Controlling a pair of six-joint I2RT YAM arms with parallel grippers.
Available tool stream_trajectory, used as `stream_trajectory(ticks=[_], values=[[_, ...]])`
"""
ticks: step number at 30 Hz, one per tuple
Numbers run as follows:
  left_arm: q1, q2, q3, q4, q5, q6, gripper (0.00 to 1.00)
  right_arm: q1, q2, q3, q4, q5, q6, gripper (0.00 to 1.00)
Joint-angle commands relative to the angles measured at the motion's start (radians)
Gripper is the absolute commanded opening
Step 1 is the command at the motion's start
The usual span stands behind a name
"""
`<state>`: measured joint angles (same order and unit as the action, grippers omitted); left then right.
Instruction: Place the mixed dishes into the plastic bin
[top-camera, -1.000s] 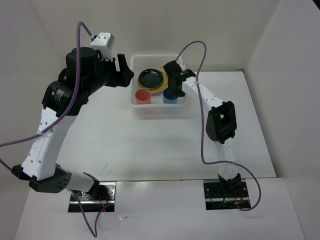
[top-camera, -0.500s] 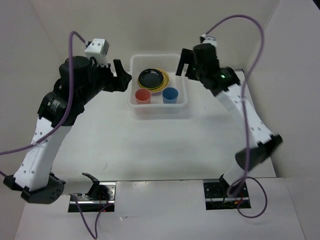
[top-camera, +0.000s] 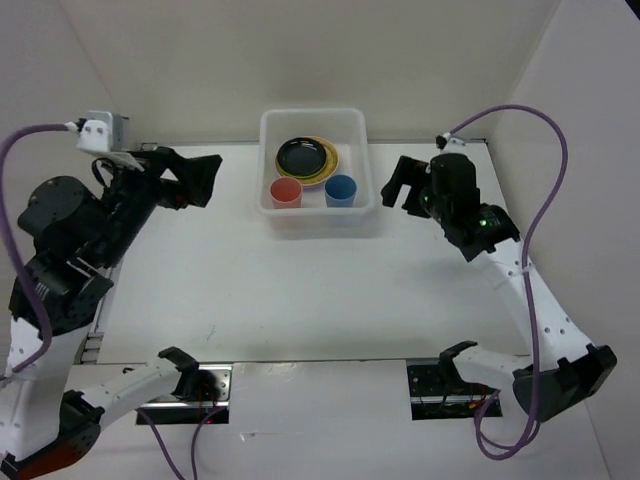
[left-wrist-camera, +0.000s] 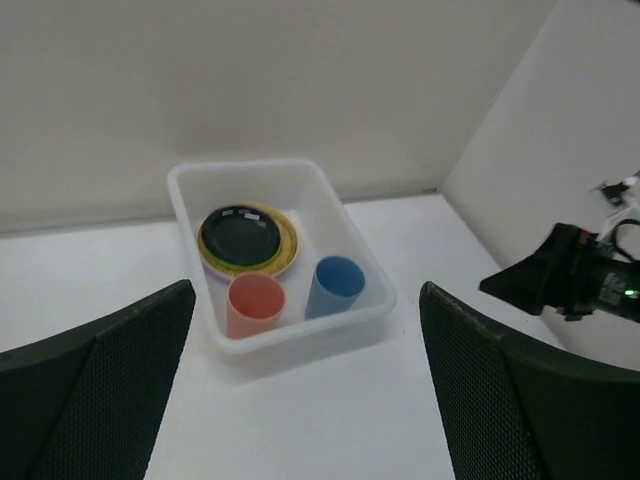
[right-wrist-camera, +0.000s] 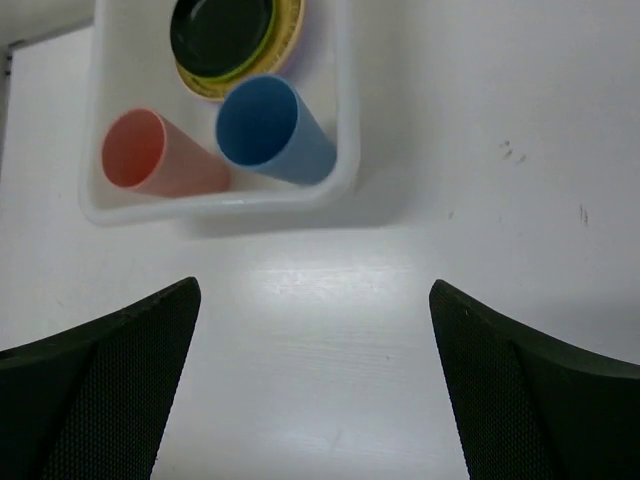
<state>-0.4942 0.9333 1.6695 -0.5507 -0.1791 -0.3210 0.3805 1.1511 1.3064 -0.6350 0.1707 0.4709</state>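
The translucent white bin (top-camera: 270, 125) stands at the back middle of the table. Inside it a glossy black plate (top-camera: 303, 156) tops a stack with lime green, orange and lilac edges showing. A coral-red cup (top-camera: 286, 192) and a blue cup (top-camera: 341, 189) stand at its near side. The bin also shows in the left wrist view (left-wrist-camera: 184, 205) and the right wrist view (right-wrist-camera: 345, 95). My left gripper (top-camera: 200, 178) is open and empty, left of the bin. My right gripper (top-camera: 398, 187) is open and empty, right of the bin. The woven tan plate is hidden.
White walls close the table at the back and both sides. Purple cables loop from both arms. Two black base mounts (top-camera: 185, 385) sit at the near edge.
Both arms have pulled back from the bin: the left gripper moved left and up, the right gripper lifted off the blue cup and moved right. The dishes have not moved.
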Motion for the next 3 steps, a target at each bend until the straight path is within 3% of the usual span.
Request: stream_trajectory(ticks=[1,3], values=[[0.003,-0.025,-0.05,-0.017,-0.014,-0.02,0.99,-0.002,-0.2,-0.068,0.08,0.007,-0.032,1.0],[0.003,-0.069,-0.075,-0.028,-0.028,-0.03,0.99,-0.031,-0.312,-0.099,0.071,0.051,-0.032,1.0]])
